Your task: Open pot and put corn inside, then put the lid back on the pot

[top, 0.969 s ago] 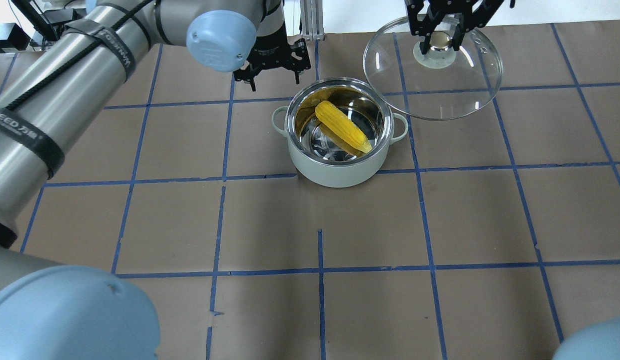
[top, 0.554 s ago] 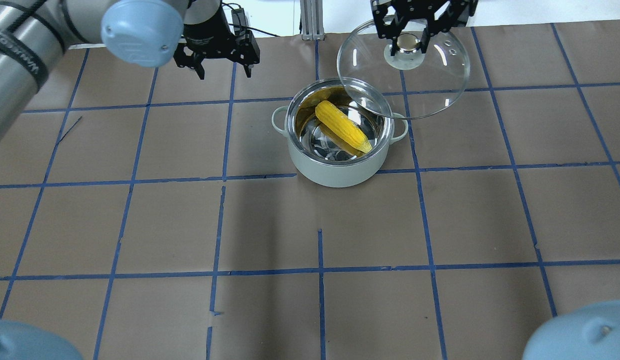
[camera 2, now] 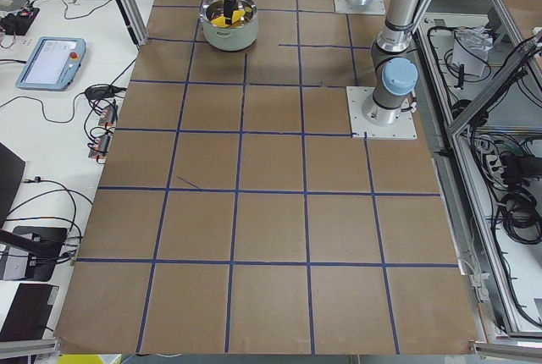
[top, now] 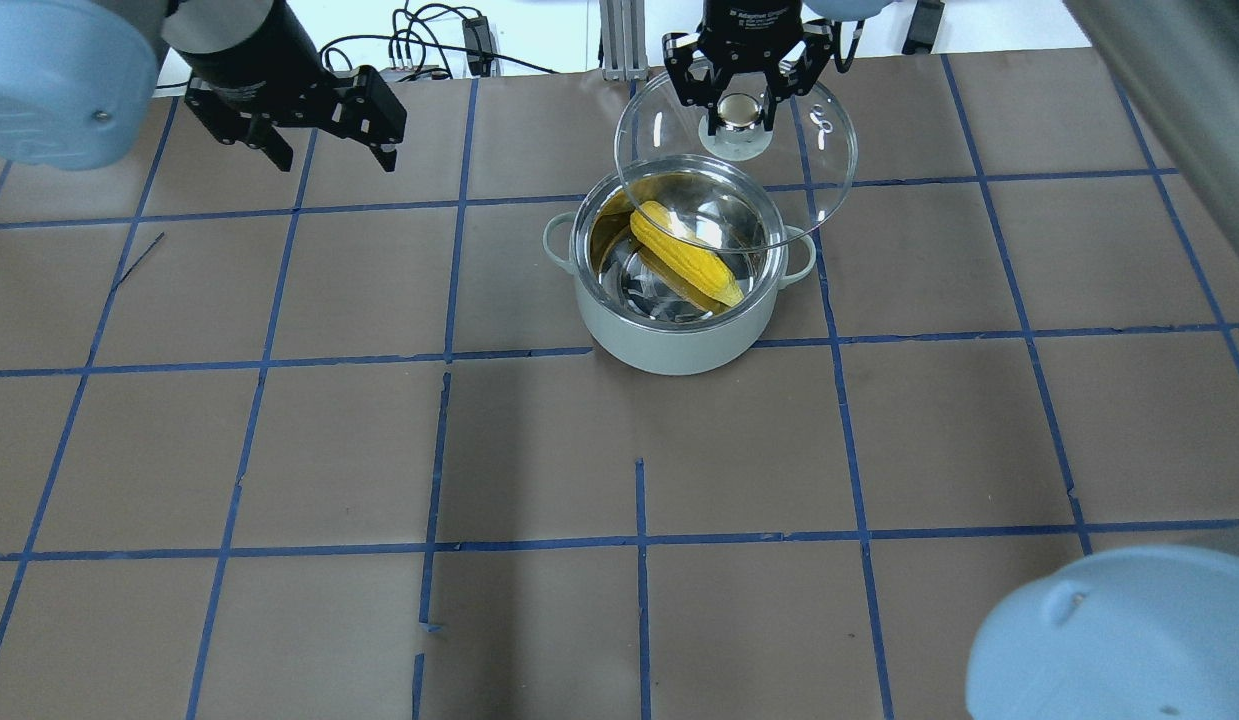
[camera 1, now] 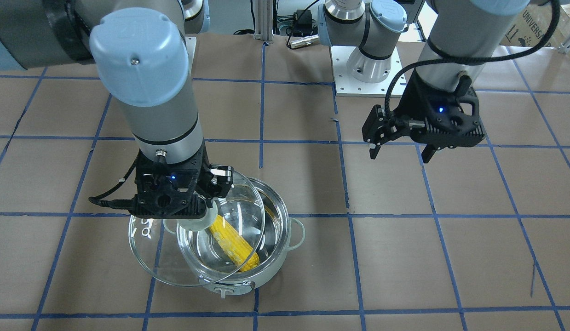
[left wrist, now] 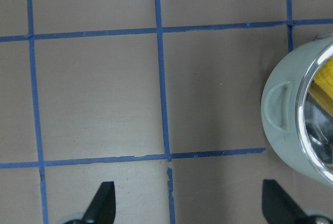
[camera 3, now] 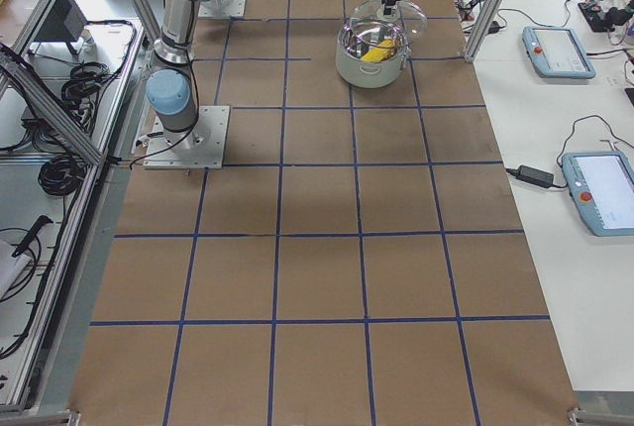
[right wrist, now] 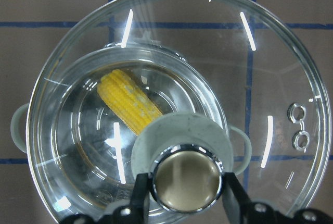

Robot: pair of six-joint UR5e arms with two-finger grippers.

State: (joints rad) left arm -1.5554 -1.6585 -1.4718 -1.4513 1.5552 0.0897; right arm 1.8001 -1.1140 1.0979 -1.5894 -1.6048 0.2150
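Note:
The pale mint pot (top: 679, 340) stands open at the table's far middle, with the yellow corn (top: 684, 255) lying slanted inside. My right gripper (top: 739, 108) is shut on the knob of the clear glass lid (top: 814, 170) and holds it above the pot, offset to the far right and covering part of the mouth. The right wrist view shows the fingers (right wrist: 140, 193) clamping the knob, with the corn (right wrist: 130, 101) under the glass. My left gripper (top: 334, 160) is open and empty, left of the pot (left wrist: 283, 114).
The table is brown paper with a blue tape grid. An aluminium post (top: 619, 40) and cables stand at the far edge behind the pot. The arm's white base plate (camera 1: 367, 82) sits on the robot's side. Tablets (camera 3: 560, 50) lie on the side bench.
My right gripper has carried the lid left, from beside the pot to partly over its mouth. My left arm has swung left, away from the pot, still open.

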